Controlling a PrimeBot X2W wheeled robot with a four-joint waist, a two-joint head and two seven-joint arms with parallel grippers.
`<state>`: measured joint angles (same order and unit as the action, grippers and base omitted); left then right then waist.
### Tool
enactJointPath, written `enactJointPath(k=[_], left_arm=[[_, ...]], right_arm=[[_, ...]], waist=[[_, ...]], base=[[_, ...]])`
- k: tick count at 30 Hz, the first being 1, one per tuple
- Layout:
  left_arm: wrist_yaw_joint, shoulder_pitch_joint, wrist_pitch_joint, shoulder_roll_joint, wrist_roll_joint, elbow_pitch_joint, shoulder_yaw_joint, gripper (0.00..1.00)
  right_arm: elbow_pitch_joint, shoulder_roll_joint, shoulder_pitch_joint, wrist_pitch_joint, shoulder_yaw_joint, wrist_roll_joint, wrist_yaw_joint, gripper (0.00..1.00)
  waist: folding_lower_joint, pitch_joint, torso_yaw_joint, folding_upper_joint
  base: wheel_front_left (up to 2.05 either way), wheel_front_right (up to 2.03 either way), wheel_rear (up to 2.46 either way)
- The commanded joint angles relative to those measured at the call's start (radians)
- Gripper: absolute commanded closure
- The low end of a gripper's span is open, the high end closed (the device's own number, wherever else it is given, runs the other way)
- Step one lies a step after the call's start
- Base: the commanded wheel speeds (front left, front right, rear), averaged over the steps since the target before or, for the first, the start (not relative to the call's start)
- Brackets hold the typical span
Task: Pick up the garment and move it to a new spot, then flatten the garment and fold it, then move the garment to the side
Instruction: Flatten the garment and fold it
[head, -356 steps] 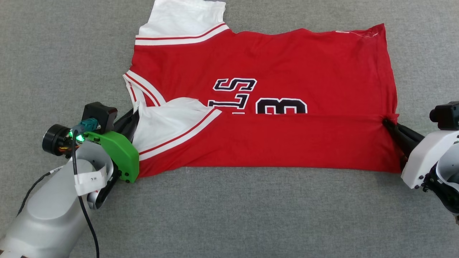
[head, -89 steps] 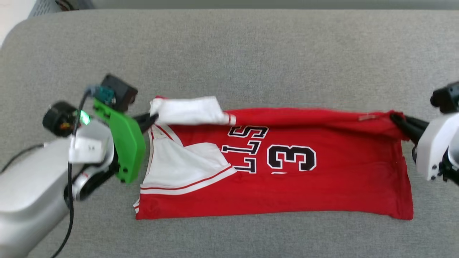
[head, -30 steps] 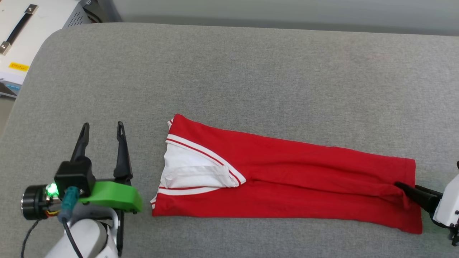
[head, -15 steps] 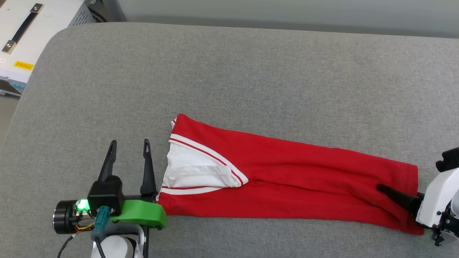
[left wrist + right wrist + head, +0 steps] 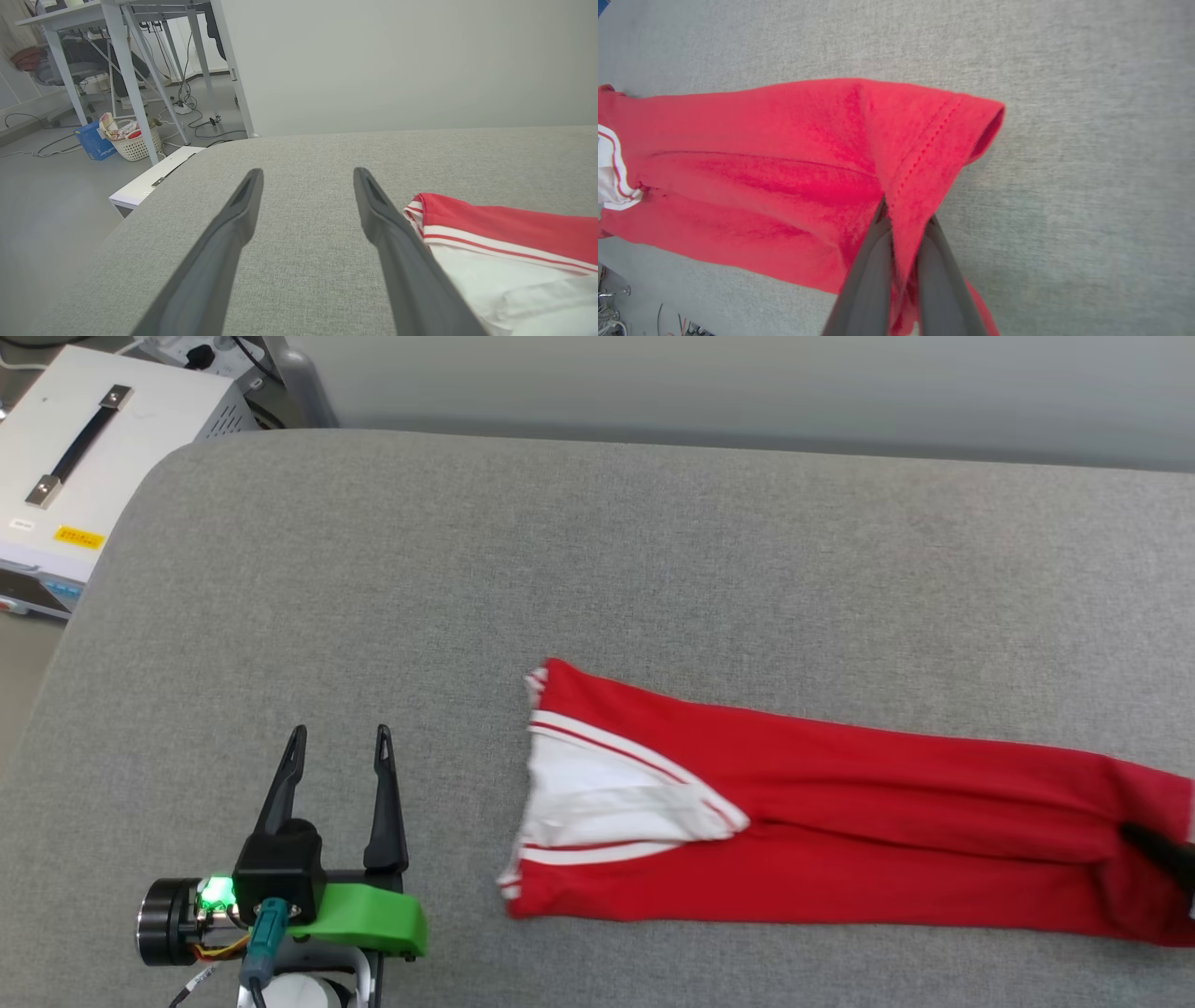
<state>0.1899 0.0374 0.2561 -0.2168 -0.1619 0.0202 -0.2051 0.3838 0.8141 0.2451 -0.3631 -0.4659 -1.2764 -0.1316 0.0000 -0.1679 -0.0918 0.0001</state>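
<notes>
The garment (image 5: 840,831) lies folded in a strip on the pad (image 5: 560,541), our right gripper (image 5: 903,219) pinching its hem, left gripper (image 5: 340,737) spread empty nearby, so we should drag low and slowly lest the folds slip.

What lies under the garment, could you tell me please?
The garment rests on the grey surface. A white sleeve shows between its folded layers at one end; whatever else the folds cover is hidden. The right pincer is shut on its hem.
</notes>
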Motion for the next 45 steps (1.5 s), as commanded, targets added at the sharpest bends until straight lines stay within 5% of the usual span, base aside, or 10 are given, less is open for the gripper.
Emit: enactJointPath(k=[1,3,12,23,36,45], left_arm=[[-0.012,-0.019,0.006,0.009,0.014,0.002,0.011,0.0],[-0.037,-0.032,0.006,0.024,0.033,0.008,0.03,0.0],[-0.076,-0.048,0.006,0.049,0.063,0.02,0.06,0.0],[-0.116,-0.016,0.006,0.084,0.089,0.033,0.076,0.0],[-0.139,0.037,0.006,0.122,0.105,0.038,0.083,0.0],[-0.144,0.063,0.006,0.139,0.113,0.045,0.087,0.0]], right_arm=[[0.021,0.041,-0.02,0.01,0.013,0.012,0.001,1.0],[0.033,0.094,-0.044,0.005,0.025,0.013,0.001,1.0],[-0.156,0.092,-0.043,-0.037,0.011,0.038,0.001,1.0],[-0.377,-0.083,0.113,-0.23,-0.081,0.19,0.001,1.0],[-0.219,-0.365,0.38,-0.274,-0.264,0.353,0.001,1.0],[-0.025,-0.48,0.432,-0.221,-0.38,0.368,0.001,1.0]], waist=[[0.0,0.012,0.0,-0.0001],[0.0,0.024,0.002,-0.0001],[0.0,0.04,0.01,-0.0001],[0.0,0.007,-0.006,-0.0001],[0.0,-0.069,-0.049,-0.0001],[0.0,-0.108,-0.065,-0.0001]], base=[[0.0,0.0,0.0],[0.0,0.0,0.0],[0.0,0.0,0.0],[0.0,0.0,0.0],[0.0,0.0,0.0],[0.0,0.0,0.0]])
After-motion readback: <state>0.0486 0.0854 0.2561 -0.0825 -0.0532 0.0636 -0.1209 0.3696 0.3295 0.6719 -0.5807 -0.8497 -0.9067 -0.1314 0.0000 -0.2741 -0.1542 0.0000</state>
